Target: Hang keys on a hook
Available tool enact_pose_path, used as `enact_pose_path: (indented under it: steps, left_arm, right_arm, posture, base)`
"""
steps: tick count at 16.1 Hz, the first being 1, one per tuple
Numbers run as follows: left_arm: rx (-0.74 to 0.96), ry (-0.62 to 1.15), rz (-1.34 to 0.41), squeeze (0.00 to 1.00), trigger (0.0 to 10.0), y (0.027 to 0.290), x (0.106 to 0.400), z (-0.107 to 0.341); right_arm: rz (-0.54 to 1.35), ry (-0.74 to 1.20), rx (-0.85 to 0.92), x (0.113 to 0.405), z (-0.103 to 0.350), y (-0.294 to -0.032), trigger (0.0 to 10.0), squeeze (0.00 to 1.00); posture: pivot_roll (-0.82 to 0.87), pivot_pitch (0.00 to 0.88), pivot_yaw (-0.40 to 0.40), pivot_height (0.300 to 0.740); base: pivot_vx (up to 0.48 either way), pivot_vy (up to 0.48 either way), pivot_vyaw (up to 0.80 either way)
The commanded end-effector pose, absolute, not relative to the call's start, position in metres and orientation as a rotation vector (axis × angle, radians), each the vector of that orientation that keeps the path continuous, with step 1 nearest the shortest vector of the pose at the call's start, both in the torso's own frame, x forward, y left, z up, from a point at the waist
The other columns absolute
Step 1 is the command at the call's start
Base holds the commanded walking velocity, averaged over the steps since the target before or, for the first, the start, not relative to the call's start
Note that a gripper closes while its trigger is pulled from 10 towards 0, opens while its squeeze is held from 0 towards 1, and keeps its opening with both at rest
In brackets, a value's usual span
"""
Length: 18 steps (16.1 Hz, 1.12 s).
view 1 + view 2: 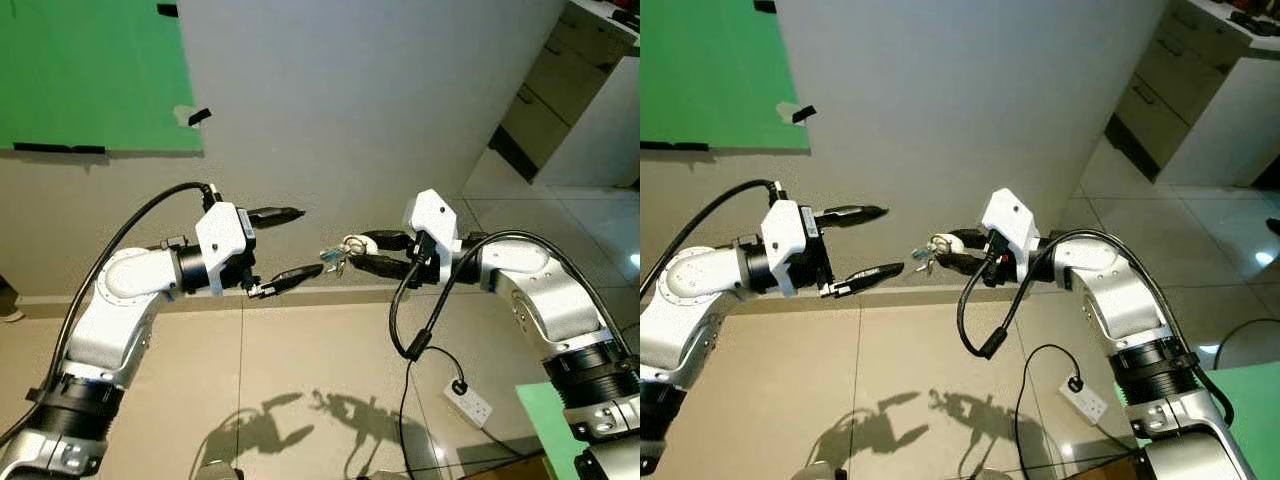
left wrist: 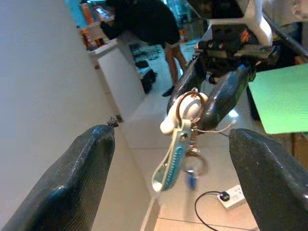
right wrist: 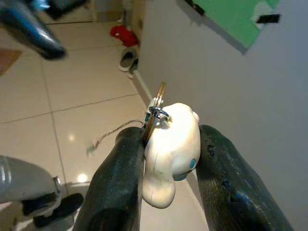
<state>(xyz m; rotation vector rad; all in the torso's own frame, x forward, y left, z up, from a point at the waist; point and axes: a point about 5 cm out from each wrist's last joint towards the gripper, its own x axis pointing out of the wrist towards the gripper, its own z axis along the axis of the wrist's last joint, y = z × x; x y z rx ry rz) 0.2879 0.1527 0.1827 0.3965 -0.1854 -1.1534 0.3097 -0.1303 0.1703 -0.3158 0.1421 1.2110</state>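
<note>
Your right gripper (image 1: 352, 255) pinches the white charm (image 3: 171, 151) of the keys (image 2: 175, 156) between its fingers, held mid-air before the grey wall (image 1: 350, 110). Left gripper (image 1: 285, 243) faces it, fingers wide, the keys hanging just off its lower fingertip. No hook can be made out. If you mean a handover, bring the left fingers around the ring (image 2: 188, 103) and close before the right lets go. No legible writing or brands.
</note>
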Motion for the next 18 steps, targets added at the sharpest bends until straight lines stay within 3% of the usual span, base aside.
enact_pose_path:
  steps: [1, 8, 11, 12, 14, 15, 16, 17, 18]
  left_arm:
    - [0.419, -0.196, -1.201, 0.0, 10.0, 0.149, 0.29, 0.187]
    - [0.349, -0.21, -1.257, 0.0, 9.5, 0.133, 0.297, 0.184]
    - [0.318, -0.196, -1.271, 0.0, 10.0, 0.131, 0.298, 0.181]
    - [0.309, -0.187, -1.276, 0.0, 8.8, 0.131, 0.298, 0.18]
    - [0.292, -0.165, -1.284, 0.0, 8.3, 0.131, 0.298, 0.177]
    - [0.292, -0.161, -1.277, 0.0, 7.4, 0.131, 0.298, 0.177]
    - [0.287, -0.153, -1.28, 0.0, 3.0, 0.132, 0.298, 0.176]
    - [0.28, -0.145, -1.285, 0.0, 0.0, 0.132, 0.299, 0.174]
    - [0.276, -0.142, -1.286, 0.0, 0.0, 0.132, 0.299, 0.174]
  right_arm:
    - [1.246, 0.109, -0.354, 0.309, 0.181, -0.126, 10.0, 0.0]
    - [1.309, 0.108, -0.357, 0.303, 0.182, -0.115, 10.0, 0.0]
    - [1.326, 0.095, -0.354, 0.301, 0.185, -0.112, 10.0, 0.0]
    - [1.327, 0.094, -0.355, 0.3, 0.185, -0.112, 10.0, 0.0]
    - [1.326, 0.099, -0.358, 0.3, 0.184, -0.113, 10.0, 0.0]
    - [1.325, 0.102, -0.359, 0.3, 0.183, -0.113, 10.0, 0.0]
    - [1.326, 0.105, -0.358, 0.299, 0.182, -0.112, 10.0, 0.0]
    - [1.33, 0.104, -0.354, 0.299, 0.182, -0.112, 10.0, 0.0]
    - [1.331, 0.104, -0.353, 0.298, 0.182, -0.111, 10.0, 0.0]
  posture:
    - [-0.11, 0.039, -0.087, 0.74]
    - [-0.12, 0.042, -0.087, 0.74]
    - [-0.12, 0.044, -0.088, 0.74]
    - [-0.12, 0.045, -0.087, 0.74]
    - [-0.12, 0.046, -0.086, 0.74]
    - [-0.12, 0.046, -0.086, 0.74]
    - [-0.12, 0.048, -0.085, 0.74]
    - [-0.12, 0.049, -0.084, 0.74]
    - [-0.12, 0.049, -0.084, 0.74]
  base:
    - [0.0, 0.0, 0.0]
    - [0.0, 0.0, 0.0]
    - [0.0, 0.0, 0.0]
    - [0.0, 0.0, 0.0]
    - [0.0, 0.0, 0.0]
    - [0.0, 0.0, 0.0]
    - [0.0, 0.0, 0.0]
    - [0.0, 0.0, 0.0]
    - [0.0, 0.0, 0.0]
